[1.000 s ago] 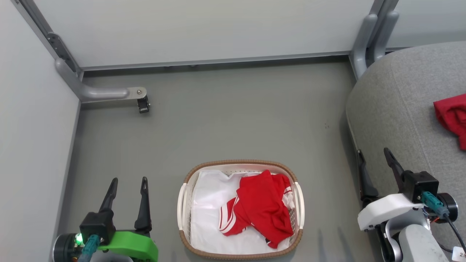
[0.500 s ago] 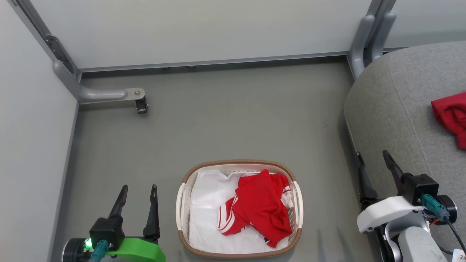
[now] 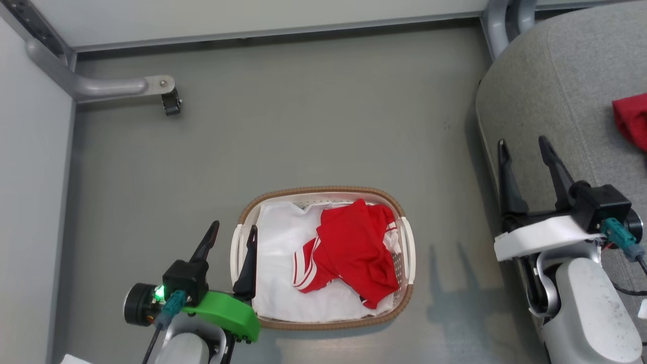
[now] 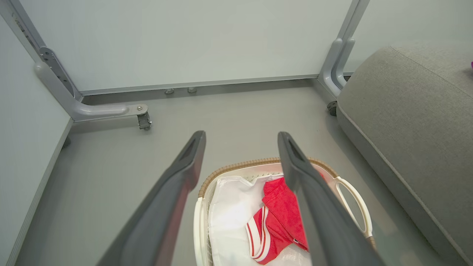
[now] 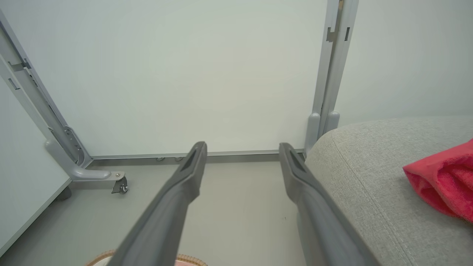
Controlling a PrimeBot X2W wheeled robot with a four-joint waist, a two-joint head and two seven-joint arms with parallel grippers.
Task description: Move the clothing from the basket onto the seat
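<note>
My left end effector (image 3: 233, 228) hangs beside the left handle of the basket (image 3: 323, 191), fingers apart and empty, one finger over the rim. Inside, red clothing (image 3: 354, 253) lies crumpled on a white liner (image 3: 278, 263). Farther out, my right end effector (image 3: 522, 142), fingers also apart, hovers at the edge of the seat (image 3: 556, 76), where another red garment (image 3: 632, 119) rests.

Bright, even overhead light. Soft finger-shaped shadows lie on the floor (image 3: 450, 283) just right of the basket (image 3: 323, 190), faint sheen below it. Wrist views bow at edges.
</note>
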